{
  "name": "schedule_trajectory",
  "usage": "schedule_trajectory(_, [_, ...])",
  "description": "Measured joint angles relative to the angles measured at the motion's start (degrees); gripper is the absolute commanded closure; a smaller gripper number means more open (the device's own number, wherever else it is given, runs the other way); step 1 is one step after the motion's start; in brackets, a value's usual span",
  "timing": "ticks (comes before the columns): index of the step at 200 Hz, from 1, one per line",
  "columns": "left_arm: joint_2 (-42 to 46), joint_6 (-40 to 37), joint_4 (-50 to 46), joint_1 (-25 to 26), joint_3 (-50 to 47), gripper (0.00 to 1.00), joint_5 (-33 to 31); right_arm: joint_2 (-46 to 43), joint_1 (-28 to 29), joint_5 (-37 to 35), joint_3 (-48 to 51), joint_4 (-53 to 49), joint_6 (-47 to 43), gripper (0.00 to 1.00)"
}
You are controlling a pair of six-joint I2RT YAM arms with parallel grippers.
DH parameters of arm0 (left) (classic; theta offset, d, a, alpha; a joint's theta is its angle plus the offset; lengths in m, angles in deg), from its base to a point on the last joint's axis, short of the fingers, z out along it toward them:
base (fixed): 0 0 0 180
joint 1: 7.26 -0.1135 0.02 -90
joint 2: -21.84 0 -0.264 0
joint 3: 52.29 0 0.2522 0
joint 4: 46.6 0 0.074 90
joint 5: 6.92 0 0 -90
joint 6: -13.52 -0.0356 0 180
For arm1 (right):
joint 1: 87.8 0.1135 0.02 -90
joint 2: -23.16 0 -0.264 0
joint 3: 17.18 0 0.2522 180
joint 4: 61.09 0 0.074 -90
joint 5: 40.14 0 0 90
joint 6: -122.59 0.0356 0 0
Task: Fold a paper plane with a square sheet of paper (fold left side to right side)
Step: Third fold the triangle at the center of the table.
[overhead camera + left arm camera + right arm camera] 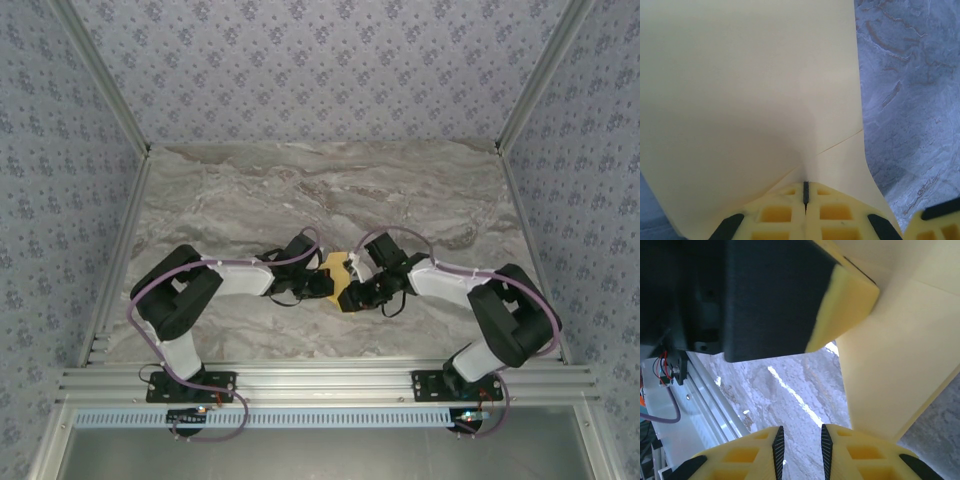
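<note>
1. We see the sheet of paper (337, 272) as a plain, pale yellow-orange piece, smooth and unprinted. In the left wrist view a fine straight crease (840, 142) runs slantwise from near the fingers out to the sheet's right edge.
2. It sits at the middle of the marbled table (300, 190), between the two arms' tips, which come together there from either side.
3. The left gripper (805, 192) has its jaws pressed together on the sheet, pinching its near edge where two layers meet.
4. The right gripper (800, 447) has its jaws slightly apart. Bare table shows through the narrow gap and nothing is between them. The sheet lies just beside it, to the right in its own view.
5. From the left wrist, the sheet spreads out and away from the pinch, widening as it goes.
6. From above, the grippers cover much of the sheet, so we cannot tell which way it points or where its long axis lies.
</note>
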State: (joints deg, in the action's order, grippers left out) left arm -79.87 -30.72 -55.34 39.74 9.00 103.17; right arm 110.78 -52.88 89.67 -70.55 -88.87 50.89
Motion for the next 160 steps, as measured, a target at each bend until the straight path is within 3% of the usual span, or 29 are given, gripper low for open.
schedule_trajectory(160, [0.02,-0.02,-0.02,0.0,0.0,1.0,-0.15,2.93,0.28,-3.58,1.36,0.11,0.48,0.73])
